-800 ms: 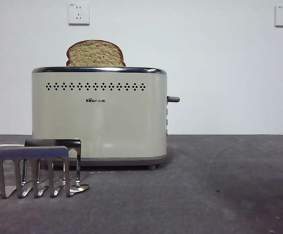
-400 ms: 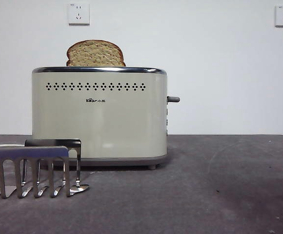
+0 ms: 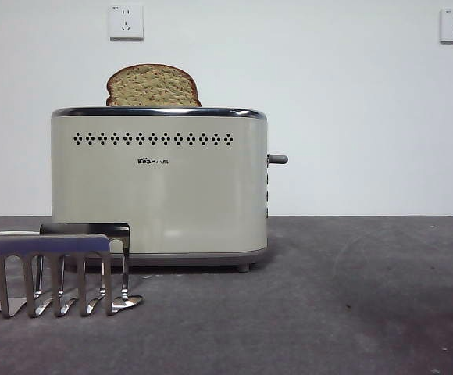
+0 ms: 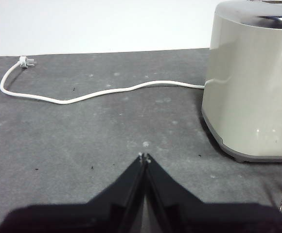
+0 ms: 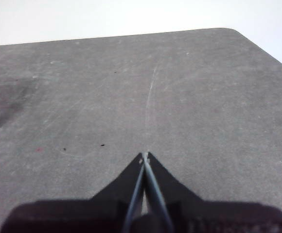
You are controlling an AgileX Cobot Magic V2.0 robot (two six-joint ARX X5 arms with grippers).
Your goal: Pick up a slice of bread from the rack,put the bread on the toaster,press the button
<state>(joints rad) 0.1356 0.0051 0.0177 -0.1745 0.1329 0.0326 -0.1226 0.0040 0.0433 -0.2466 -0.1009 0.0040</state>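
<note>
Bread, a tan wholegrain slice (image 3: 153, 86), pokes unchanged from the cream boxy toaster (image 3: 158, 187) upper left, steel rack (image 3: 62, 269) empty, both closed claws, left (image 4: 144, 158) and right (image 5: 144, 156), idle, lever unpressed.

The left gripper (image 4: 144, 158) has two matte black jaws, each a flat wedge that becomes narrow to a thin tip with a small pale spot at the end. The right gripper (image 5: 144, 156) looks the same, black and wedge-shaped, with a thin pale line along the jaws' inner edges.
</note>
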